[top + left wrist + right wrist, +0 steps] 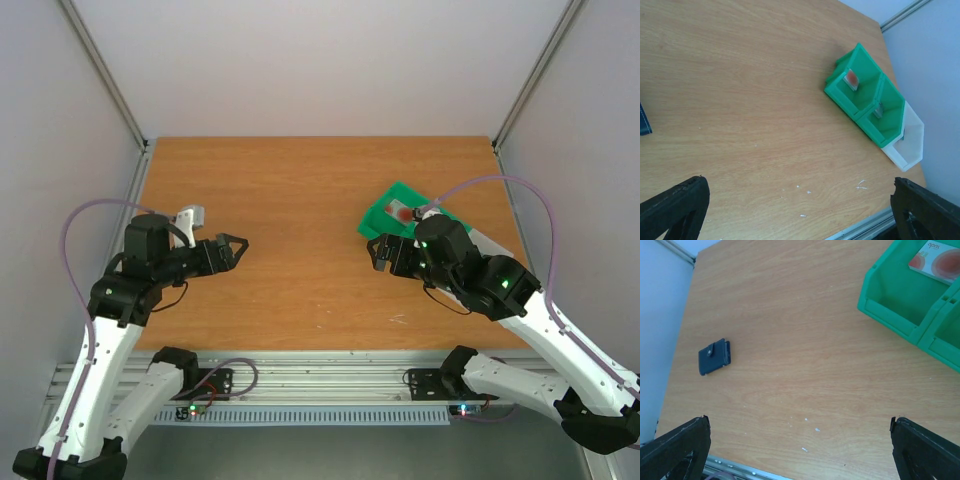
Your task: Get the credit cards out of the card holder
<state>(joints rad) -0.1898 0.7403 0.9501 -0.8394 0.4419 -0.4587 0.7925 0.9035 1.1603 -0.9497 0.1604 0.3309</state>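
Currently the card holder (pixel 714 356) lies closed at mid-left of the right wrist view, long axis rising slightly rightward. A small white box with red circles rests in the green tray (pixel 897 322), upper right. Left gripper (pixel 797 190) and right gripper (pixel 797 427) gape wide, empty.

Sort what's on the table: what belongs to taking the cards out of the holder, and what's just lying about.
Job: card holder and the cards inside it.
Lying about: green tray and the things in it; white bin beside it.
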